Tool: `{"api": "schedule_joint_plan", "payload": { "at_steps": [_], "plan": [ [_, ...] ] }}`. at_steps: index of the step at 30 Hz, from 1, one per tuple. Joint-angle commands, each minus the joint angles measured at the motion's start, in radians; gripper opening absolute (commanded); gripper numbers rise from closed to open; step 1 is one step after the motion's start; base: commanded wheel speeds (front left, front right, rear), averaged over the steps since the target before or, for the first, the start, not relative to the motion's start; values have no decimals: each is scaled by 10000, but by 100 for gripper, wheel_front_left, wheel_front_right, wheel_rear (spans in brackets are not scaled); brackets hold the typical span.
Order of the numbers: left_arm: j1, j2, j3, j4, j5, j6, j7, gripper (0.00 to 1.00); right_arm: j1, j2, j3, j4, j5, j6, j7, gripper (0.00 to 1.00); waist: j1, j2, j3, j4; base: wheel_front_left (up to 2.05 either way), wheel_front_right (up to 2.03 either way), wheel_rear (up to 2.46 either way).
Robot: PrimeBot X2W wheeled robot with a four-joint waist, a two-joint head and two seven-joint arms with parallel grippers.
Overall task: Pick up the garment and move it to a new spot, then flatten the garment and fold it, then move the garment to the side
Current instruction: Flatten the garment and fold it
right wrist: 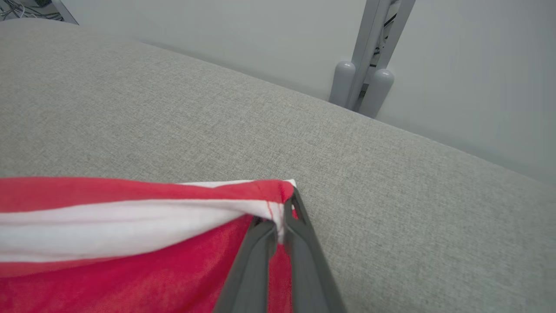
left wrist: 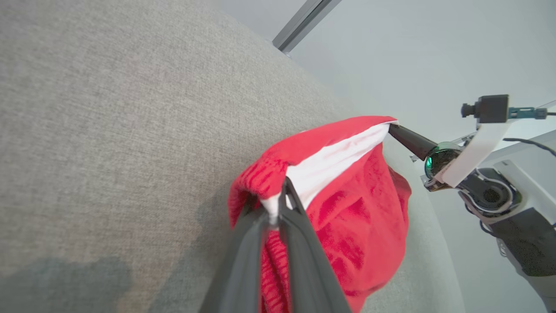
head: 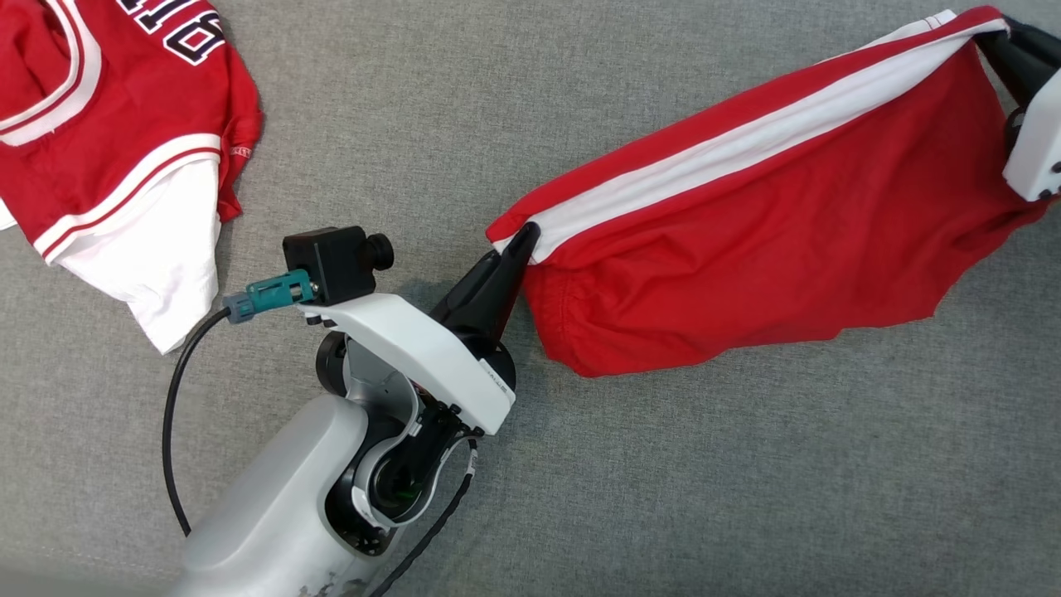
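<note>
**Head view:** 2 cloth items on grey fabric surface.
- Item 1: garment, red w/ white stripe, centre to upper right of frame, strung between both grippers. Cannot tell if its lower edge touches the surface.
- Item 2: red/white jersey w/ numerals, upper left, lying flat, well apart from item 1.
- 1 black cable, lower left.

**Left wrist view adds:** far end of garment and the other arm's wrist camera, right of frame.

**Right wrist view adds:** metal frame w/ 2 rounded grey feet, upper right.

**Grippers:** 2.
- left gripper: jaws pressed together, pinching the stripe corner at garment's lower-left end.
- right gripper: jaws nipped tight on the upper-right corner.
</note>
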Motion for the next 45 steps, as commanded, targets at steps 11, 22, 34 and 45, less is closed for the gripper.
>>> {"api": "schedule_joint_plan", "payload": {
  "at_steps": [11, 22, 34, 45],
  "plan": [
    [119, 332, -46, 75, 408, 164, -214, 100, -240, -99, 704, -75, 261, 2, -428, 100, 0, 0, -12, -186, 0, 0, 0],
    [1658, 1730, -253, -1137, 3673, 1903, -2737, 100, 442, -958, 1359, -1241, 1079, 2, 1388, 100, 0, 0, -188, -607, 0, 0, 0],
    [3291, 76, 1319, -904, 6517, 1760, -3361, 100, 392, -150, 534, -156, 187, 2, 2083, 100, 0, 0, -114, -120, 0, 0, 0],
    [4228, -1211, 2916, -137, 7649, 38, -3364, 100, 1230, 344, 440, 29, 560, 2, 3087, 0, 0, 0, -634, -247, 0, 0, 0]
  ]
}}
